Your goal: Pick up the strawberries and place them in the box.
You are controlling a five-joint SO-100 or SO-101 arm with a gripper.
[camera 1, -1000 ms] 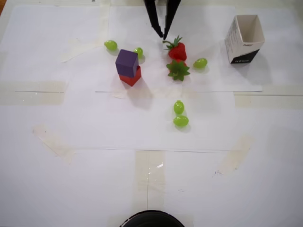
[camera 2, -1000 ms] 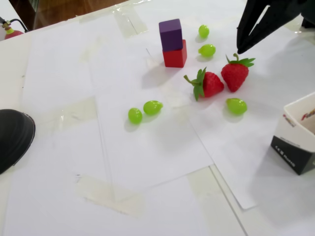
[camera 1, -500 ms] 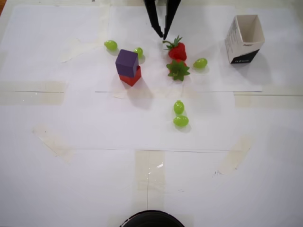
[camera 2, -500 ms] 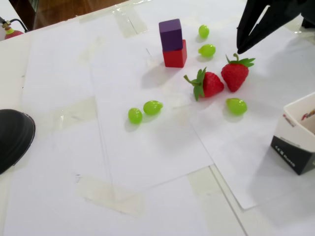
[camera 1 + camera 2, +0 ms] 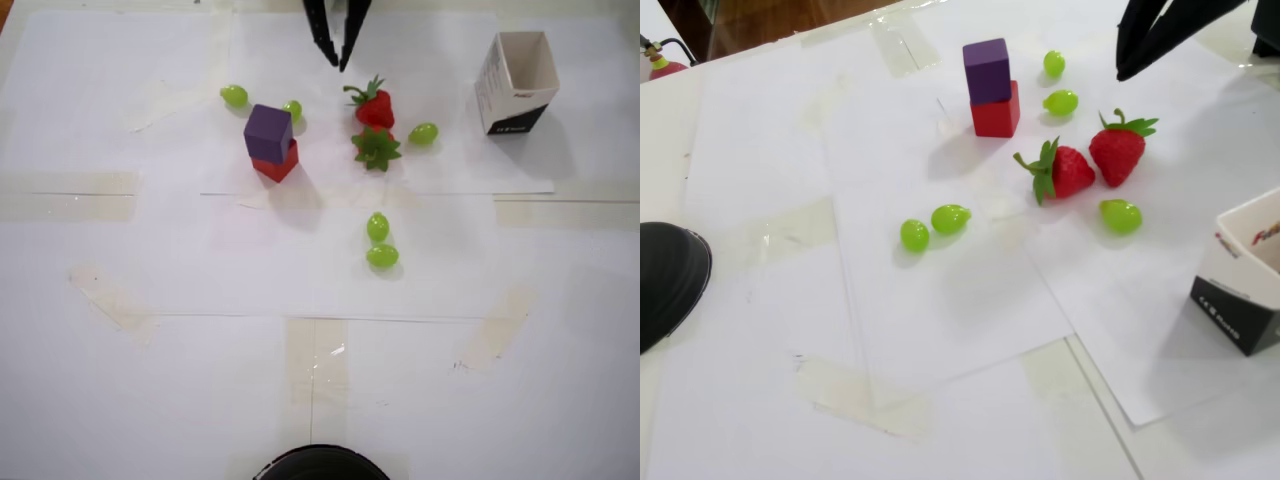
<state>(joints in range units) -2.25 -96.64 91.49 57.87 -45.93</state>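
Two toy strawberries touch on the white paper-covered table (image 5: 940, 330), one upright (image 5: 1118, 150) and one on its side (image 5: 1064, 171), leaves toward the cubes. The black gripper (image 5: 1120, 72) hangs above and behind them at the top edge, fingertips nearly together, holding nothing. A purple cube (image 5: 986, 70) sits atop a red cube (image 5: 996, 113). Five green grapes (image 5: 951, 218) lie scattered around. The white box (image 5: 1243, 283) stands at the right edge.
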